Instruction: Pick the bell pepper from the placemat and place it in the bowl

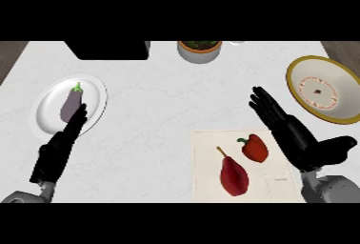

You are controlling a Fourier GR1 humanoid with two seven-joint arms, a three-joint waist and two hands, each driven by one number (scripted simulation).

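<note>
A red bell pepper (255,147) with a green stem lies on the beige placemat (277,183) at the lower right. Beside it on the mat lies a dark red pear (233,176). The bowl (325,89), white inside with a yellow rim, stands at the right edge of the counter. My right hand (292,131) is open, fingers straight, just right of the bell pepper and not touching it. My left hand (57,151) is open at the lower left, its fingertips over the edge of a white plate.
A white plate (49,112) at the left carries a purple eggplant (72,103). A white pot with a plant (200,49) stands at the back centre. A black appliance (112,49) sits at the back left.
</note>
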